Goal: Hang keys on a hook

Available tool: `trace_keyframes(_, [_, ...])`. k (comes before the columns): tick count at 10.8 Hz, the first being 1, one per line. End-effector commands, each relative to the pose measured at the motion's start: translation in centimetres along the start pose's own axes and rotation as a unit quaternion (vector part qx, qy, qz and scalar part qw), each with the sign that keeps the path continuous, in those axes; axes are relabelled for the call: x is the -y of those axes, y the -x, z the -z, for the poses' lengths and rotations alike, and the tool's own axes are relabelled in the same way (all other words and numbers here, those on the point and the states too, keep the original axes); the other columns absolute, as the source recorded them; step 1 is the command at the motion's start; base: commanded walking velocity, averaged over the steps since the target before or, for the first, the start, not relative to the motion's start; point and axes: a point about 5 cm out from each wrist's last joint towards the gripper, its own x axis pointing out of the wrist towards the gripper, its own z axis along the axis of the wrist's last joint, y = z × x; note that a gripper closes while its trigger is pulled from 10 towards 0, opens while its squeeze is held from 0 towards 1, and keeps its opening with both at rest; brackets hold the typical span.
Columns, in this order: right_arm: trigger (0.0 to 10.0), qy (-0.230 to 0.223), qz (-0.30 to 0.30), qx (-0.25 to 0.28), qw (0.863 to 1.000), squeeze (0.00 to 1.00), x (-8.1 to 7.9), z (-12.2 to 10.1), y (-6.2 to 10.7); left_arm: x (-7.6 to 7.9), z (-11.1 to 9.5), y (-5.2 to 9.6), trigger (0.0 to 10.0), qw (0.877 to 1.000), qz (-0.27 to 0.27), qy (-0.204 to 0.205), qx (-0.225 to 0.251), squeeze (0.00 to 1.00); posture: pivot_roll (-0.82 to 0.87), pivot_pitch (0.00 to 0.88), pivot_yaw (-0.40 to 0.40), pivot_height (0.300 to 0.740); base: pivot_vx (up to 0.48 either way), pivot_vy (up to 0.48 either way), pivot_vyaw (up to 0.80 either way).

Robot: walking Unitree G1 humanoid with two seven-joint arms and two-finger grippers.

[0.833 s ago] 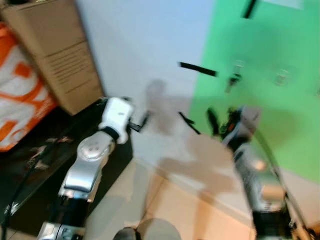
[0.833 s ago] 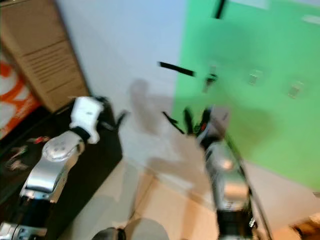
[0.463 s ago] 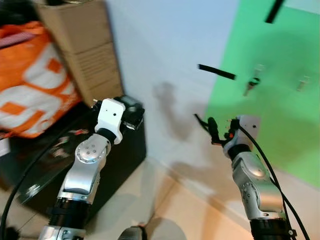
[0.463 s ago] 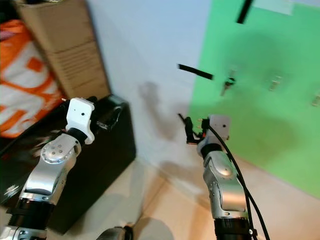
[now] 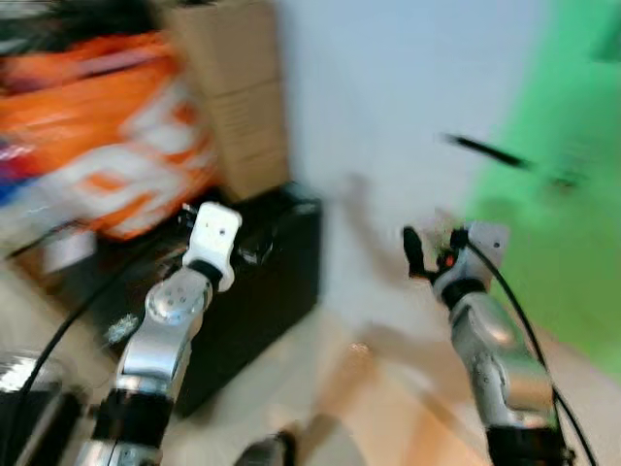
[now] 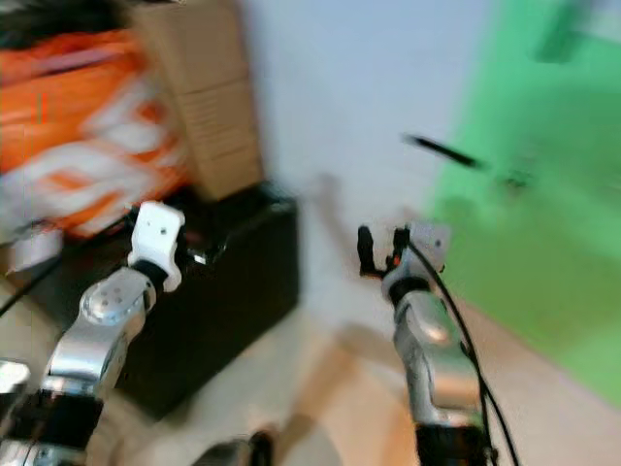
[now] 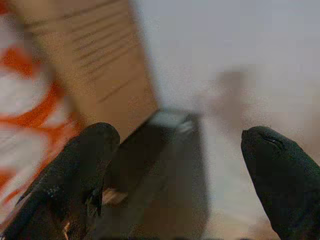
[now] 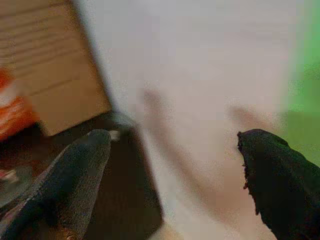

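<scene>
The picture is blurred by motion. A green panel (image 5: 572,243) covers the wall on the right; a small dark smear on it (image 5: 563,180) is the keys hanging on a hook. My right gripper (image 5: 427,254) is raised before the white wall, left of and below the keys, open with nothing between its fingers (image 8: 280,180). My left gripper (image 7: 180,145) is open and empty too, held over a black case (image 5: 262,282).
A tall cardboard box (image 5: 238,92) and an orange and white bag (image 5: 116,155) stand on the black case on the left. A black strip (image 5: 485,152) is stuck on the white wall. Beige tiled floor (image 5: 388,408) lies below.
The camera has swung left: the green panel and keys slid toward the right edge, the box and orange bag came further in. Both arms hold the same raised pose.
</scene>
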Motion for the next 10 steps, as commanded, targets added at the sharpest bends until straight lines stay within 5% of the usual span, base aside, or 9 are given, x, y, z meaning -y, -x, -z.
trace_keyframes(1, [10.0,0.018,-0.005,0.018,1.0,1.0,-0.35,-0.5,-0.03,-0.13,-0.38,-0.22,10.0,1.0,-0.007,-0.005,0.007,0.0,-0.05,0.0,0.034,0.74,0.0,0.0,0.8])
trace_keyframes(5, [10.0,0.03,-0.014,0.011,0.999,1.0,-0.47,-0.66,-0.14,-0.14,-0.36,-0.22,10.0,1.0,-0.013,-0.006,0.008,0.0,-0.04,0.0,0.019,0.74,0.0,0.0,0.73])
trace_keyframes(10, [10.0,0.063,-0.021,0.014,0.998,1.0,-0.24,-0.66,-0.3,0.11,-0.38,-0.02,10.0,1.0,-0.016,0.002,0.012,0.0,-0.04,0.0,-0.001,0.74,0.0,-0.457,0.42])
